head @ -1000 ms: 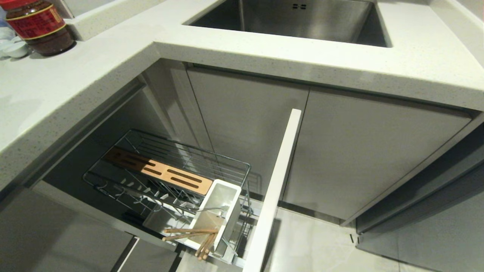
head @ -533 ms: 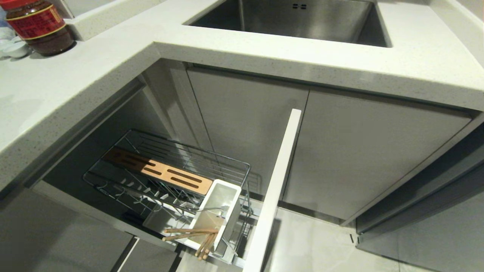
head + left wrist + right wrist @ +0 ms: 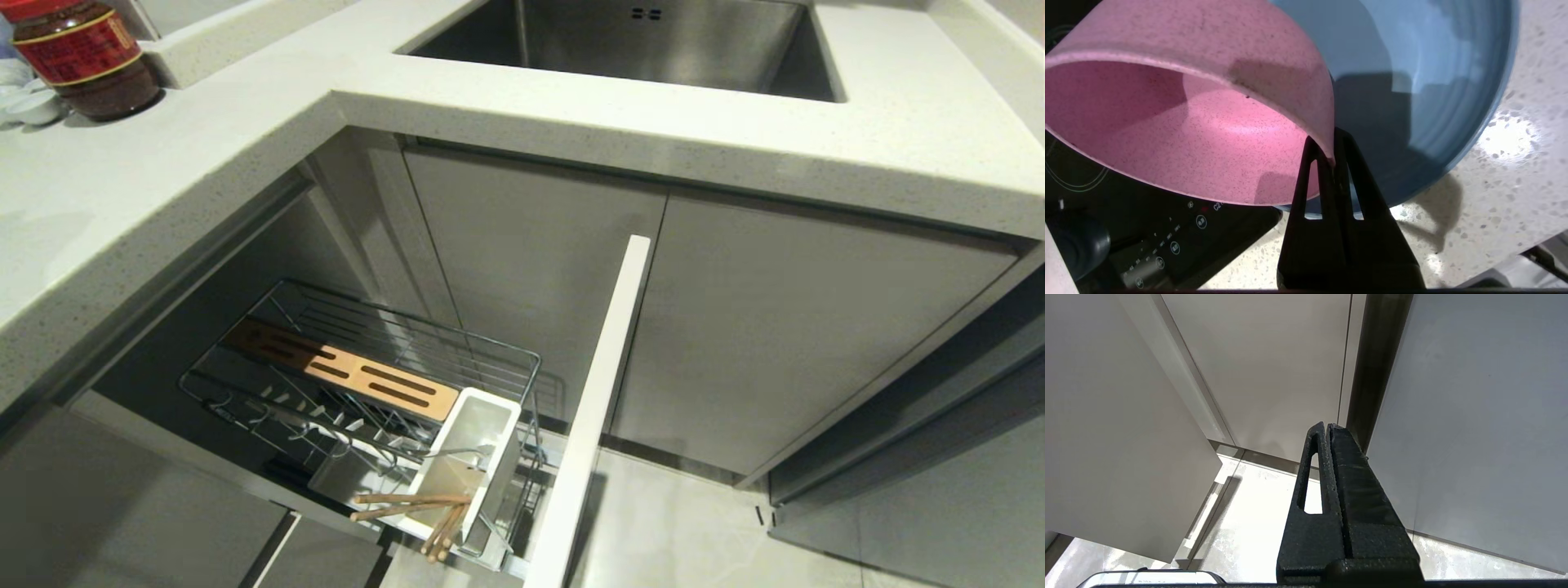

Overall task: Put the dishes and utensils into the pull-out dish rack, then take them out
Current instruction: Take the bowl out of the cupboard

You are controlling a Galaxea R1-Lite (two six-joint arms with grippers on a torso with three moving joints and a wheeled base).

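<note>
The left gripper (image 3: 1331, 153) pinches the rim of the matte pink round bowl (image 3: 1200, 122), its black fingers pressed together on the wall. Just beyond the fingertips lies the light blue shallow oval plate (image 3: 1425, 94) on the speckled white countertop (image 3: 1515, 183). The right gripper (image 3: 1327, 430) hangs pressed together, holding nothing, before pale cabinet doors (image 3: 1274, 367).

Your speckled white bench (image 3: 204, 147) wraps the frame's upper left and top; red-labelled jar (image 3: 82, 53) and small white dishes (image 3: 28, 102) sit upper left. Left wrist view: blue plate (image 3: 1433, 81) rests on it.
</note>
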